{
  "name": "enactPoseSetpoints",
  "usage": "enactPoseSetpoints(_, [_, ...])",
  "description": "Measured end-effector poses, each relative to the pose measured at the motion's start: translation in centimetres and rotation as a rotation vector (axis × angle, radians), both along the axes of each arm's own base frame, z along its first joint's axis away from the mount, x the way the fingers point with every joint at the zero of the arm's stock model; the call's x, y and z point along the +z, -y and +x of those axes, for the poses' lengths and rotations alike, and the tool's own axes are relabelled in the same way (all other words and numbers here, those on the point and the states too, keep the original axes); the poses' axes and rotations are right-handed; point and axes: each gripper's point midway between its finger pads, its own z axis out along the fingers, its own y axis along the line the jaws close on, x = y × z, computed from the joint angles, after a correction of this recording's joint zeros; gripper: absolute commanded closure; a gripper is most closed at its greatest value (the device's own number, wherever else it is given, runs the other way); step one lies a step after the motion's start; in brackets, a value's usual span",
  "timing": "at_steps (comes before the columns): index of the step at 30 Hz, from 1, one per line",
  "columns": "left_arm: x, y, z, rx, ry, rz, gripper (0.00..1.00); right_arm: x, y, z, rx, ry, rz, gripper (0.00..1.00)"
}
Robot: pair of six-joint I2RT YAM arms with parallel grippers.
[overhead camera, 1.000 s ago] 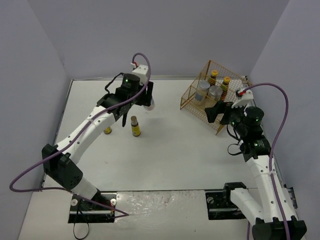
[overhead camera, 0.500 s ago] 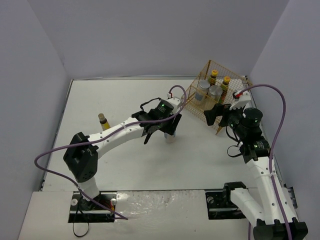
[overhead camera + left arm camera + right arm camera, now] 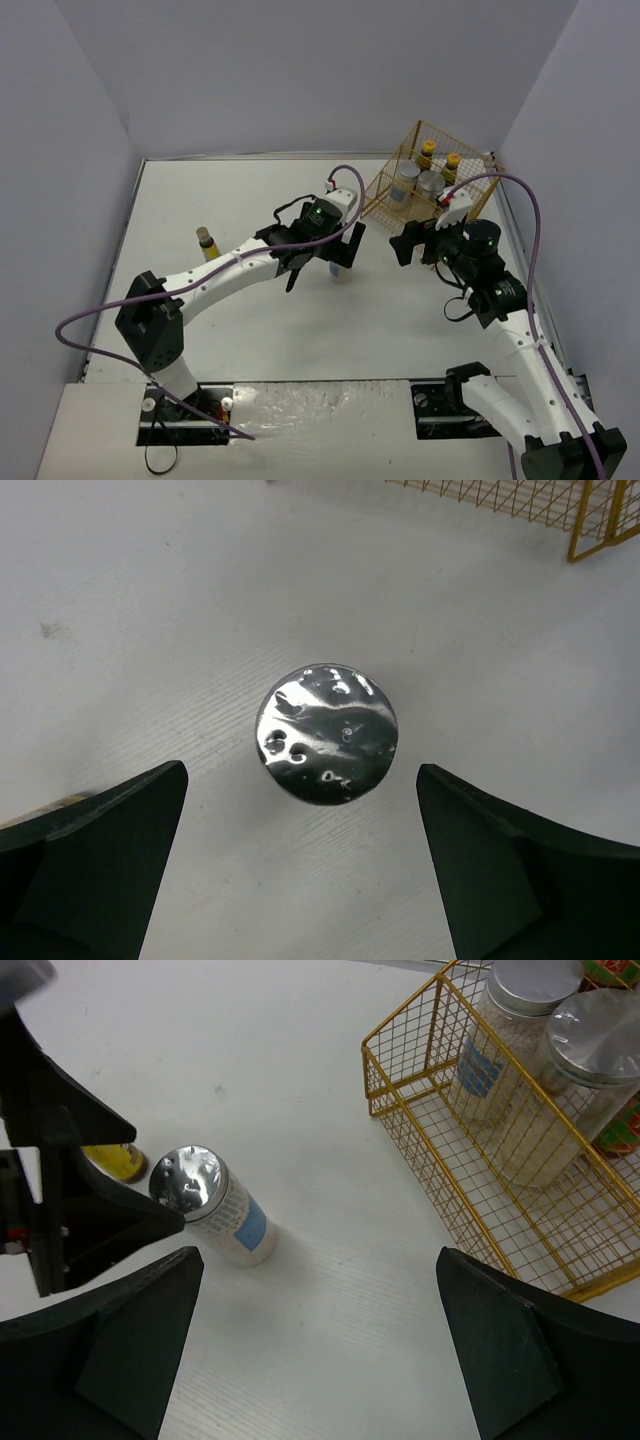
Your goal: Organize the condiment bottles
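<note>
The left hand [image 3: 300,772] has swung across and let go, its fingers [image 3: 100,860] now spread clear of the silver-lidded bottle [image 3: 326,734] standing upright on the tabletop [image 3: 150,600] straight beneath it, while the right hand [image 3: 318,1256], spread and empty, has closed in, the bottle just ahead to its left.

Found bare table [image 3: 400,330] near and right of the pale bottle [image 3: 235,1222], up to the basket [image 3: 480,1195]. Blocked at far right by that basket, four bottles [image 3: 432,185] inside. Barred across the middle by the left arm [image 3: 230,266], left gripper [image 3: 302,770] straddling the pale bottle's lid, gap each side. Narrowed from the right by the right gripper [image 3: 403,245], jaws apart. Flanked at left by one brown bottle [image 3: 207,243], well apart.
</note>
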Motion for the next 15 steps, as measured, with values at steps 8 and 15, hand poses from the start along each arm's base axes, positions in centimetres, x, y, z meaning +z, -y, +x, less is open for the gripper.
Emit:
enactPoseSetpoints(8, [7.7, -4.6, -0.1, 0.125, 0.118, -0.088, 0.03, -0.9, -2.2, 0.9, 0.072, -0.045, -0.029, 0.00])
enactPoseSetpoints(15, [10.8, -15.0, -1.2, 0.361, 0.180, -0.116, 0.03, -2.6, -7.3, 1.3, 0.217, -0.102, -0.071, 0.00])
